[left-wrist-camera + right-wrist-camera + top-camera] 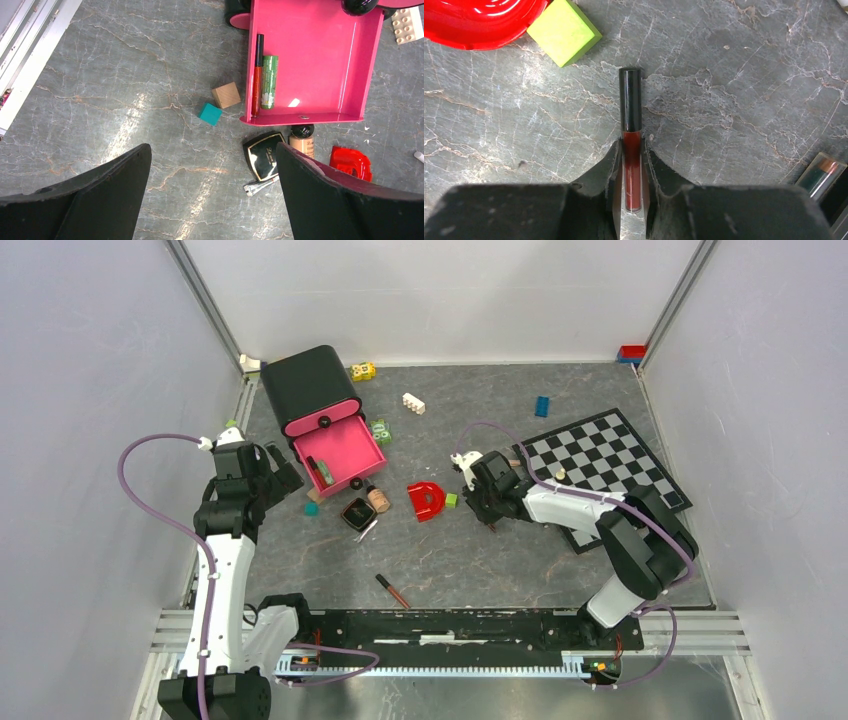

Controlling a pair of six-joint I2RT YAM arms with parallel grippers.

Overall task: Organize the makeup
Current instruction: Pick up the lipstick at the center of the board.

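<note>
Lip gloss tube (632, 150) is pinched tight in my right fingers (605, 175), so I should lift it slowly, level, toward the pink drawer (356, 445).

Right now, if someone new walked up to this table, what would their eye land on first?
Probably the pink drawer, pulled open from its black box at the far left, with a red tube and a green tube lying along one wall. Next, the right gripper in mid-table, closed on a dark-red lip gloss tube near the red D-shaped piece, and the checkerboard on the right.
</note>
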